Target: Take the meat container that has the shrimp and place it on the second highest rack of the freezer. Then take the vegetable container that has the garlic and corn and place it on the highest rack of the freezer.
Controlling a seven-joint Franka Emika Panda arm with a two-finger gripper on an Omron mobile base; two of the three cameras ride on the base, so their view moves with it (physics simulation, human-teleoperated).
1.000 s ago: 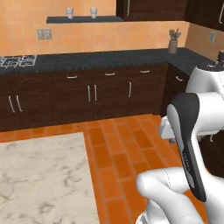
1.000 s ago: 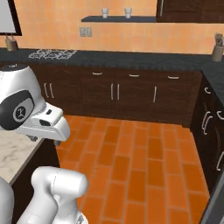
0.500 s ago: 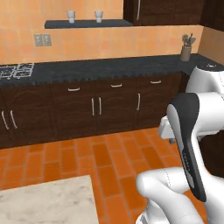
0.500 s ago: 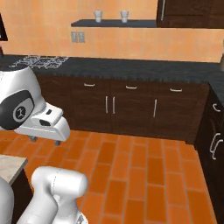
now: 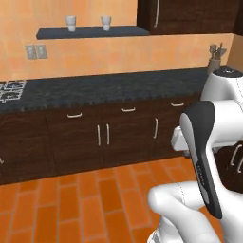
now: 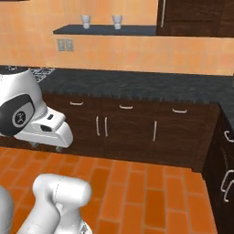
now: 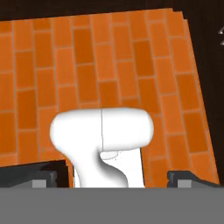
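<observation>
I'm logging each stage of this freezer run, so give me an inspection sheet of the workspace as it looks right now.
Surface: dark speckled counter over dark cabinets, nothing standing on the stretch in view.
Job's things: nothing seen.
Clutter: two pale cups on a wall shelf; utensil holder at the counter's right end.
Grippers: gripper open, holding nothing, pointed down at the floor.
Cables: nothing seen.
Surroundings: orange brick floor, orange wall, stove burners at left, wall outlet.
</observation>
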